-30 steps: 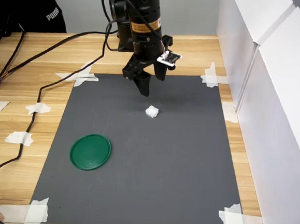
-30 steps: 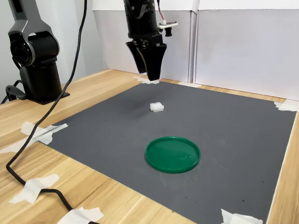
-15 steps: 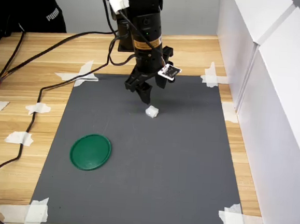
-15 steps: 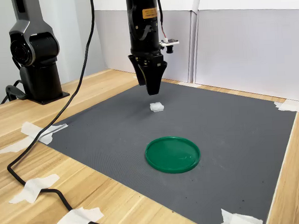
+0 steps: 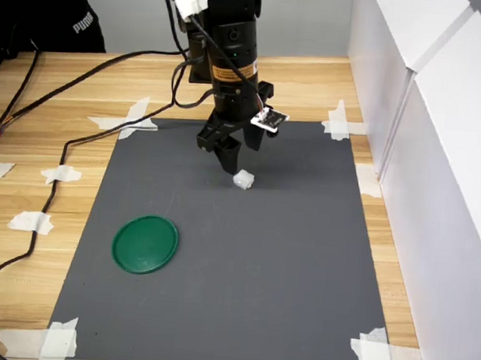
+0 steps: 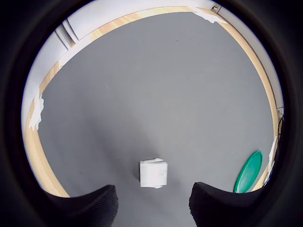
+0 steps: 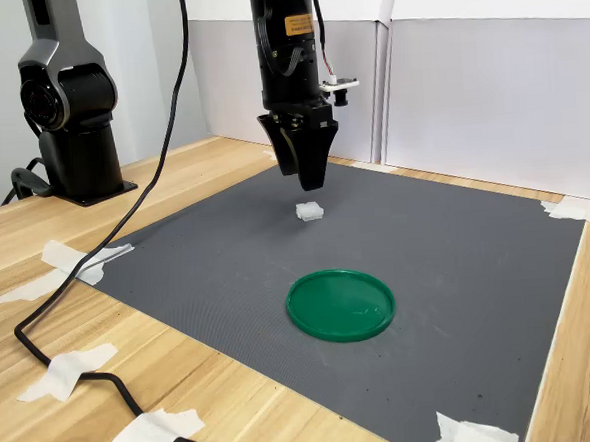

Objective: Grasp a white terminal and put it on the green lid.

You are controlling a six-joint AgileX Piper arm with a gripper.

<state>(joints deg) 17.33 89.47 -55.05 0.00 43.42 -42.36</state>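
On the first exterior view's left, the green lid lies flat on the dark grey mat, near the mat's left edge and well apart from everything else. The mat is taped at its corners to a wooden table, and a black cable trails over the wood beside it.

Further right in the first exterior view, the black arm points down at the mat, and the gripper hangs just above the white terminal, which sits on the mat below the fingertips. In the second exterior view the gripper is directly over the terminal with a clear gap between them.

In the wrist view the two dark fingers stand apart, and the terminal lies on the mat between them but ahead of their tips, untouched. The lid shows at the picture's edge, well apart from the terminal.

On the first exterior view's right stand white panels.
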